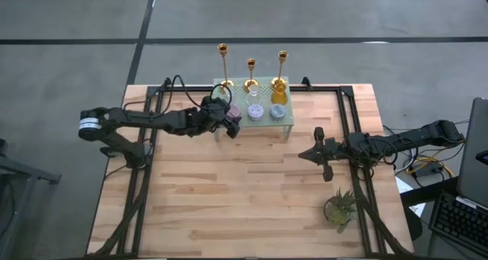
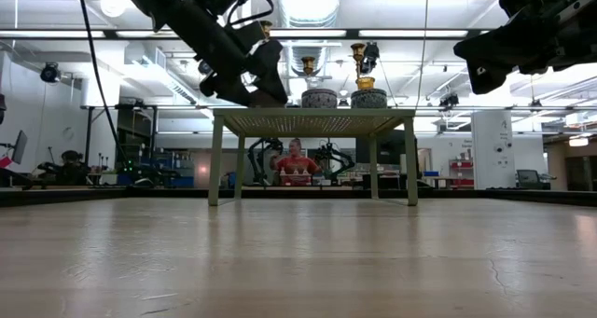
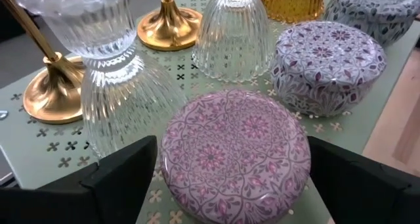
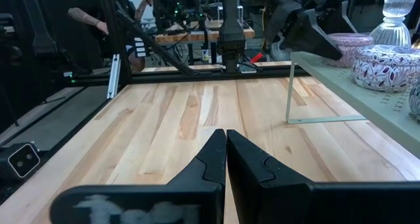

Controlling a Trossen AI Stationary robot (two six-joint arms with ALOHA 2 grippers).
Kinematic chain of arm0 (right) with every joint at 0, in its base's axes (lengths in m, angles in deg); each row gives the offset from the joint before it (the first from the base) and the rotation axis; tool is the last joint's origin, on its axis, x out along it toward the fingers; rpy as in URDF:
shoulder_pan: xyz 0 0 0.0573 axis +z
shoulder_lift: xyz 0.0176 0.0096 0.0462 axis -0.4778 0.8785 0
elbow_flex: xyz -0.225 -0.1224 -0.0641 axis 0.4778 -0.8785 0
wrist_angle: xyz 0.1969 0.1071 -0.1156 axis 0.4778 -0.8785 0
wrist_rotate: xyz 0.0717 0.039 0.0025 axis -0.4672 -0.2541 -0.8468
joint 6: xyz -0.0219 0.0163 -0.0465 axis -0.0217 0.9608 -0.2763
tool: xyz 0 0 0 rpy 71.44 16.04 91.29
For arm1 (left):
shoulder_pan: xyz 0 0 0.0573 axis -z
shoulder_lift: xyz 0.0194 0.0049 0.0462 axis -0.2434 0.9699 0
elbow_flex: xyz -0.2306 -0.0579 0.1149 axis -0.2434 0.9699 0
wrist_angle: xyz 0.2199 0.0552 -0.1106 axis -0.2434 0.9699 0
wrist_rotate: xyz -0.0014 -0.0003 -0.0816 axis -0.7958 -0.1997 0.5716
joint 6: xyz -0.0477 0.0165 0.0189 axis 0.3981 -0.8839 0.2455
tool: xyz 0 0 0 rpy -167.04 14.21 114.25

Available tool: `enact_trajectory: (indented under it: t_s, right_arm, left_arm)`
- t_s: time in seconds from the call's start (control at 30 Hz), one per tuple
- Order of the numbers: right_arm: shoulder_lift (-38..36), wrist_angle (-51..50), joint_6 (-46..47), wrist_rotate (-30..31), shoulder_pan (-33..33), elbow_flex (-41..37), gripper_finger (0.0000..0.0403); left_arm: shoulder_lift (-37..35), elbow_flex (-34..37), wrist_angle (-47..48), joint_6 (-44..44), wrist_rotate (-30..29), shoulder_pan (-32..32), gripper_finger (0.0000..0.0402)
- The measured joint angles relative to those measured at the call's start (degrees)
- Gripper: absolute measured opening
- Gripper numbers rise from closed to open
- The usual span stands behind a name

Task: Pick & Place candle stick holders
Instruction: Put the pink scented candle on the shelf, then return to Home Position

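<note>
Three gold candle stick holders (image 1: 223, 50), (image 1: 251, 65), (image 1: 282, 58) stand upright on their round bases along the far edge of a pale green perforated stand (image 1: 286, 124). The left wrist view shows two of their bases (image 3: 169, 27), (image 3: 52, 92). My left gripper (image 1: 231, 121) is open at the stand's left near corner. Its fingers (image 3: 125, 178) are on either side of a round pink-patterned tin (image 3: 236, 152). My right gripper (image 1: 309, 155) is shut and empty above the table, right of the stand, and it also shows in its own wrist view (image 4: 226, 145). My left gripper's open fingers stand level on the two sides of the pink tin's round wall (image 3: 164, 171), coming from the table's left. I cannot tell whether they touch it. The tin sits flat on the stand.
On the stand are also two ribbed clear glass holders (image 3: 125, 92), (image 3: 233, 33), an amber jar (image 1: 279, 88) and two more patterned tins (image 3: 328, 66), (image 3: 374, 7). A small potted plant (image 1: 340, 208) stands at the near right. A person (image 2: 296, 159) is in the room behind.
</note>
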Motion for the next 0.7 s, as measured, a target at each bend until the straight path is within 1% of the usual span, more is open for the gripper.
enact_trajectory:
  t_s: [0.33, 0.7]
  right_arm:
    - [0.02, 0.0, 0.0, 0.0, 0.0, 0.0, 0.0008]
    - [0.02, 0.0, 0.0, -0.01, 0.0, -0.01, 0.0008]
  left_arm:
    - [-1.55, -0.82, -0.7, -1.54, -0.07, 0.0, 0.0383]
    - [-2.69, -2.8, -0.76, -5.37, -0.04, 0.02, 0.0382]
